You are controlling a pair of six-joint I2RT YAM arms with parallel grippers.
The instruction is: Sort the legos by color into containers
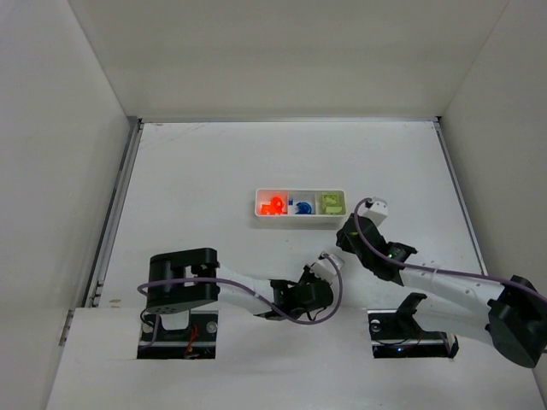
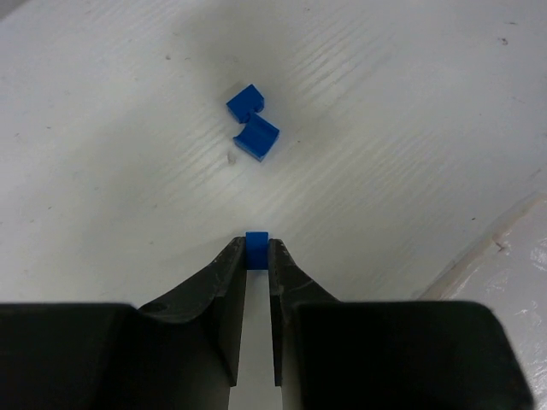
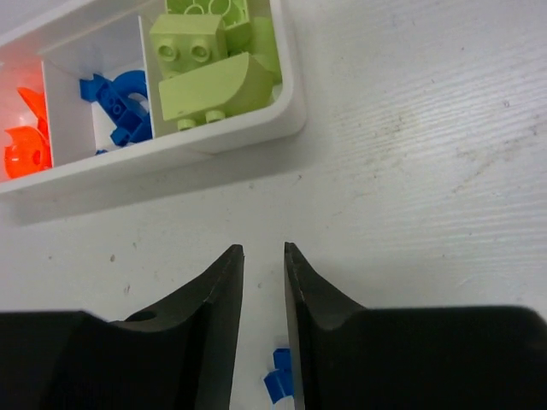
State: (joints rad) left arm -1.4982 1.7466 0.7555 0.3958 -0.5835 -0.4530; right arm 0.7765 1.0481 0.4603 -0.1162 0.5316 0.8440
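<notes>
My left gripper (image 2: 257, 243) is shut on a tiny dark-blue lego (image 2: 257, 250), pinched at the fingertips just above the table. Two more dark-blue legos (image 2: 252, 121) lie together on the table ahead of it. My right gripper (image 3: 263, 248) hangs open a narrow way with nothing between its tips, just in front of the tray's green end. Blue legos (image 3: 278, 384) show on the table below its fingers. The white tray (image 1: 299, 219) holds orange legos (image 1: 273, 206), blue legos (image 1: 301, 207) and lime-green legos (image 1: 332, 203) in three separate containers. From above, the left gripper (image 1: 314, 289) and right gripper (image 1: 349, 239) are close together.
White walls enclose the table on the left, right and back. Both arm bases sit in cut-outs at the near edge (image 1: 273, 342). The right arm's purple cable (image 1: 444, 272) runs along its forearm.
</notes>
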